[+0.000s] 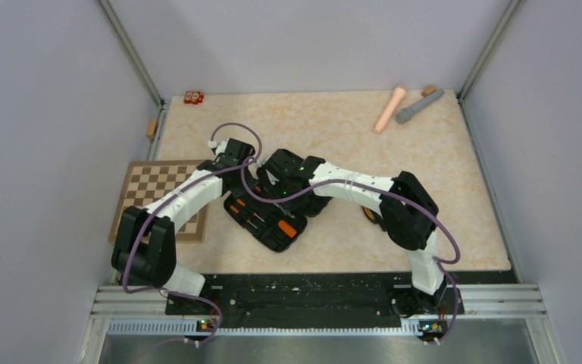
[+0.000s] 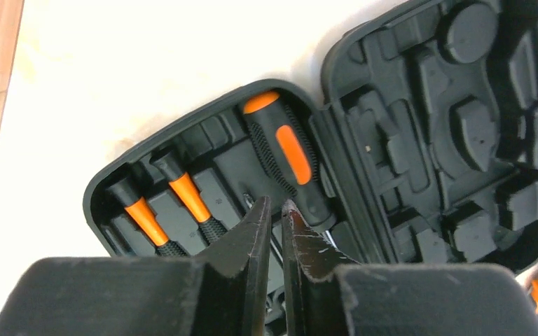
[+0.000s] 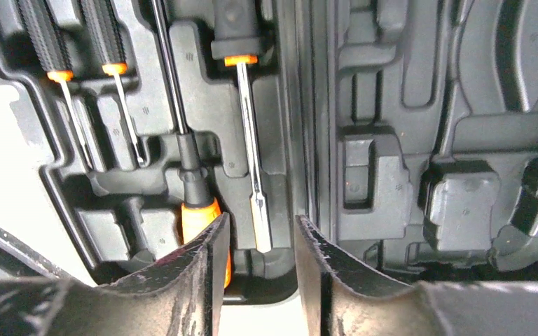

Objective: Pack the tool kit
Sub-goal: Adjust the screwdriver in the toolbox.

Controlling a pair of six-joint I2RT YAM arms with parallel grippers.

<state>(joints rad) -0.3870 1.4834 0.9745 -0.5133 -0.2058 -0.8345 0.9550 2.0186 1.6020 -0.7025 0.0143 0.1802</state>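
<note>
The black tool kit case (image 1: 267,221) lies open in the middle of the table, with both arms meeting above it. In the left wrist view one half of the case (image 2: 420,105) has bare moulded slots. The other half holds a large orange-and-black screwdriver (image 2: 287,150) and two small ones (image 2: 143,220). My left gripper (image 2: 277,201) hovers over that half, its jaws a narrow gap apart with nothing between them. My right gripper (image 3: 262,218) stands open over the case's near rim. The flat tip of a seated screwdriver (image 3: 252,140) shows between its fingers, and an orange handle (image 3: 197,217) lies beside the left one.
A brown chessboard (image 1: 163,199) lies left of the case under the left arm. A pink cylinder (image 1: 389,110) and a grey cylinder (image 1: 419,106) rest at the back right. A small red item (image 1: 194,97) sits at the back edge. Something orange (image 1: 369,214) peeks from under the right arm.
</note>
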